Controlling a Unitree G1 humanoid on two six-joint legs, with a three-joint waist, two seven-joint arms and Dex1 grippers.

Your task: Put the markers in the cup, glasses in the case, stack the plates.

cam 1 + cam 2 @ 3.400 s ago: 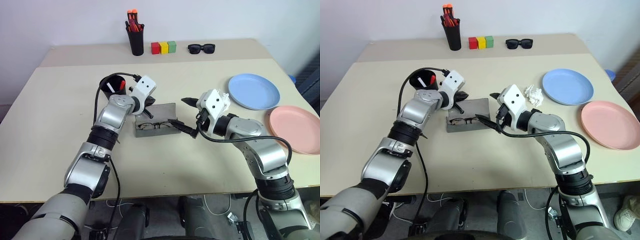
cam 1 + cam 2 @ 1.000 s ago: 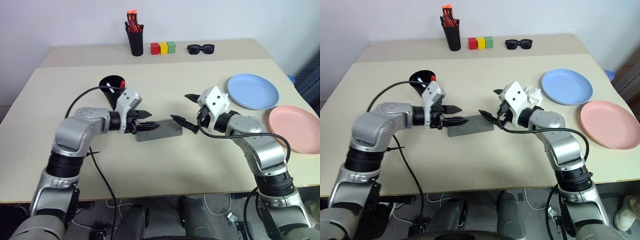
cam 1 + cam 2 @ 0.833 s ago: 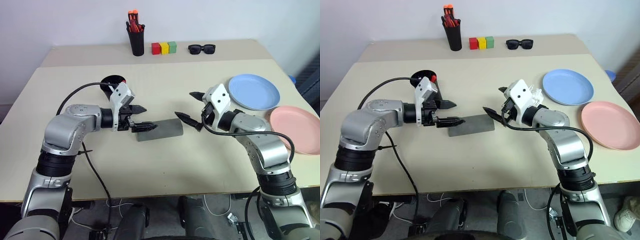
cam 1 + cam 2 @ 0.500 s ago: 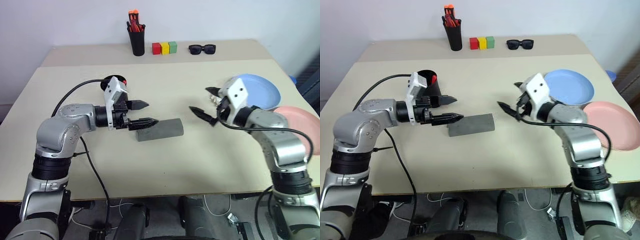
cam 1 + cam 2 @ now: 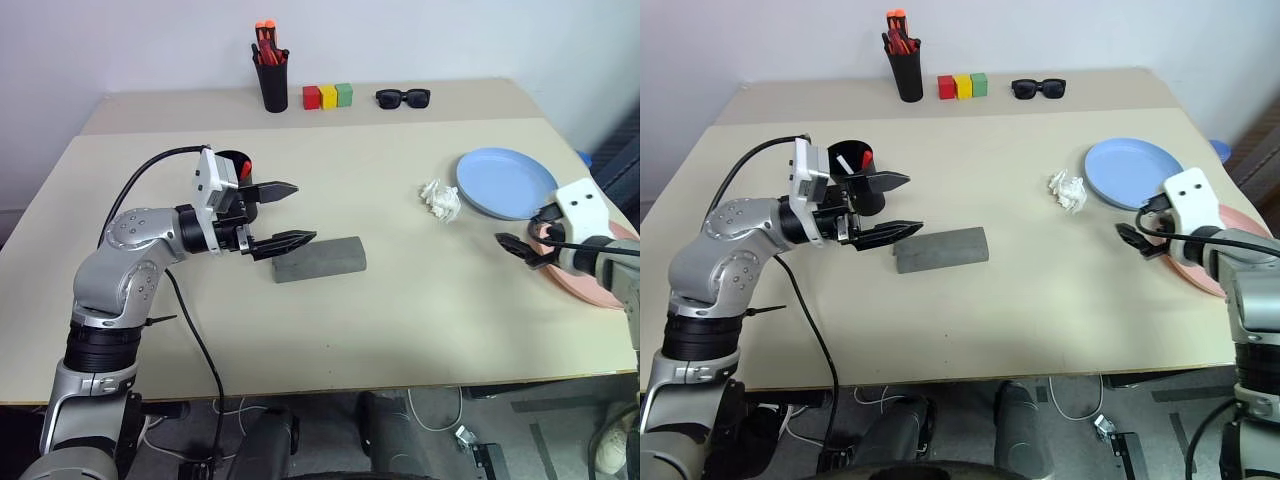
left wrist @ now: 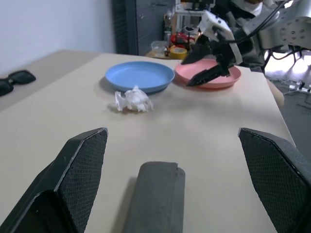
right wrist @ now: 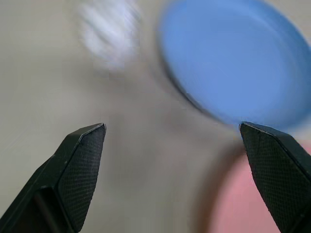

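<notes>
Grey felt case (image 5: 319,258) lies closed on the table (image 5: 300,330) in the left eye view, just beside the left gripper (image 5: 284,214), whose fingers are spread and empty. In the right eye view the black cup (image 5: 854,175) holds both markers (image 5: 853,160). The left wrist view shows the blue plate (image 6: 140,75) and pink plate (image 6: 208,76) side by side, unstacked, near a crumpled tissue (image 6: 131,100). In the right wrist view the right gripper (image 7: 170,160) hangs wide open between those plates.

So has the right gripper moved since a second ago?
Yes. The right gripper has swung to the robot's right, away from the closed grey case, and now hangs at the left edge of the pink plate, jaws open.
</notes>
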